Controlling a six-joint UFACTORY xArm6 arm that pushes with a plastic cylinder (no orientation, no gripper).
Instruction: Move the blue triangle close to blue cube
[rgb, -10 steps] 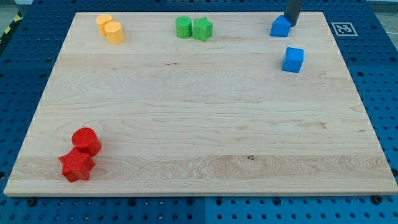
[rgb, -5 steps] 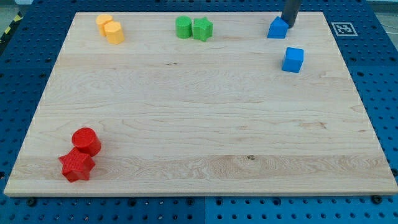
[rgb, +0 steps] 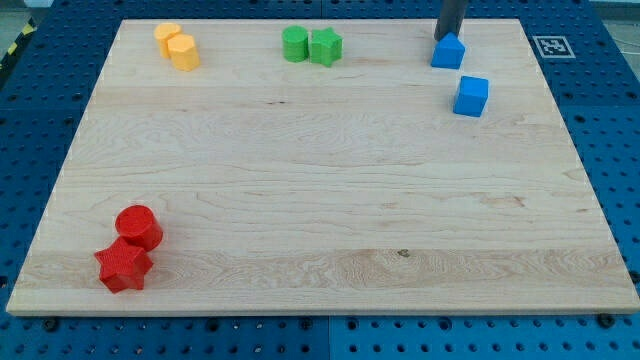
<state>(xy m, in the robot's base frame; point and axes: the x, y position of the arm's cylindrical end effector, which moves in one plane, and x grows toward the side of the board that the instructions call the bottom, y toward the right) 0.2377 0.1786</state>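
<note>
The blue triangle (rgb: 448, 52) sits near the top right of the wooden board (rgb: 320, 200). The blue cube (rgb: 471, 96) lies just below it and slightly to the right, with a small gap between them. My tip (rgb: 445, 36) is at the top edge of the blue triangle, touching or almost touching its upper left side. The rod rises out of the view's top.
Two green blocks, a cylinder (rgb: 295, 44) and a star (rgb: 325, 46), sit at the top centre. Two orange blocks (rgb: 178, 46) sit at the top left. A red cylinder (rgb: 138, 226) and a red star (rgb: 123, 265) sit at the bottom left. A marker tag (rgb: 550, 46) is at the right.
My tip has moved left, from the triangle's upper right to its upper left. The blue triangle has shifted slightly downward. The blue cube has not moved.
</note>
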